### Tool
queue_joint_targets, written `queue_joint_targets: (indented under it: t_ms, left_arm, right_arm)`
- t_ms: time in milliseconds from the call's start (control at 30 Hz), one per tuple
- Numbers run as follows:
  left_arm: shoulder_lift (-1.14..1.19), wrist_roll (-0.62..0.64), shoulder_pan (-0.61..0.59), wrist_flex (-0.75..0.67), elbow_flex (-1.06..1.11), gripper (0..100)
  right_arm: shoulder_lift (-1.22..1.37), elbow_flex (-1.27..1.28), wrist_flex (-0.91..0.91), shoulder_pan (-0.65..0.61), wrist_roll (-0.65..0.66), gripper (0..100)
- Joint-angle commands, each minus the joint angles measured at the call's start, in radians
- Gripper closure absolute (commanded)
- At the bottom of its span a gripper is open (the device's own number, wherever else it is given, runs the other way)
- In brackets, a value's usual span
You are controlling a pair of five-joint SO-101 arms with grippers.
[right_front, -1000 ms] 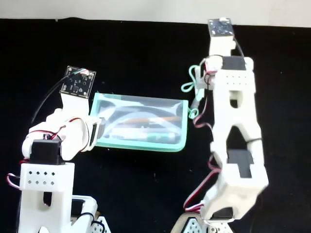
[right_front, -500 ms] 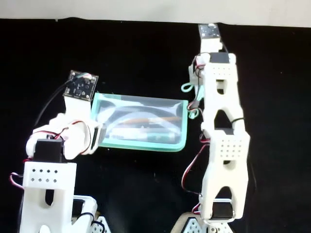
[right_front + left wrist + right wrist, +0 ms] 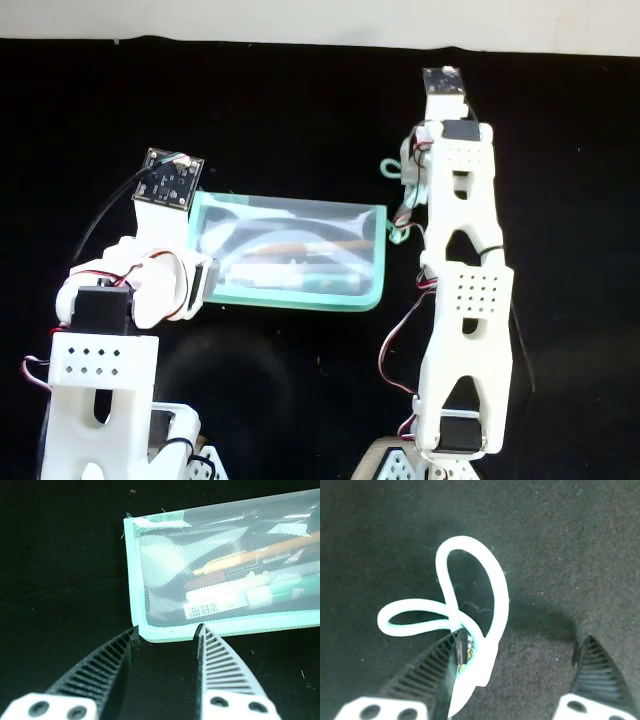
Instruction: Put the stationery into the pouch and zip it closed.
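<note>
- Right now I am looking at the pouch, which is lying flat on the black tabletop between the two arms.
- The stationery is sitting inside it; through the mesh I am making out a white labelled pen, an orange pencil and some darker pieces.
- The left claw is hanging released at the pouch's near corner. Both fingertips are resting right at the mint hem and nothing is pinched between them.
- The right claw is also standing released, with its fingers spread wide over the tabletop beyond the pouch's other end.
- The mint pull cord is lying in a looped curl on the tabletop. One finger of the right claw is sitting against the cord's flat tag, and the other finger is well apart from it.
- From the high view I am not able to tell whether the zip is fully closed.
</note>
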Motion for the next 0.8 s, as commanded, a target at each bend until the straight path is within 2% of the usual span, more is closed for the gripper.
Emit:
queue_joint_targets:
  t_ms: [0,167,333,433,600,767]
  left_arm:
    - [0.001,-0.006,0.007,-0.006,-0.005,80]
    - [-0.002,-0.006,0.007,-0.006,-0.005,80]
    - [-0.004,-0.006,0.007,-0.006,-0.005,80]
    - [-0.004,-0.006,0.008,-0.006,-0.005,80]
    - [-0.004,-0.006,0.008,-0.006,-0.005,80]
    - [-0.004,-0.006,0.008,-0.006,-0.005,80]
  right_arm:
    - [0.008,-0.016,-0.007,0.035,-0.002,66.7]
    - [0.015,-0.021,0.074,0.013,0.002,66.7]
    - [0.016,-0.013,0.166,-0.010,0.083,67.3]
    - [0.016,-0.013,0.202,-0.010,0.104,75.9]
    - [0.016,-0.012,0.205,-0.004,0.097,98.5]
    - [0.008,-0.021,0.257,-0.004,0.097,99.4]
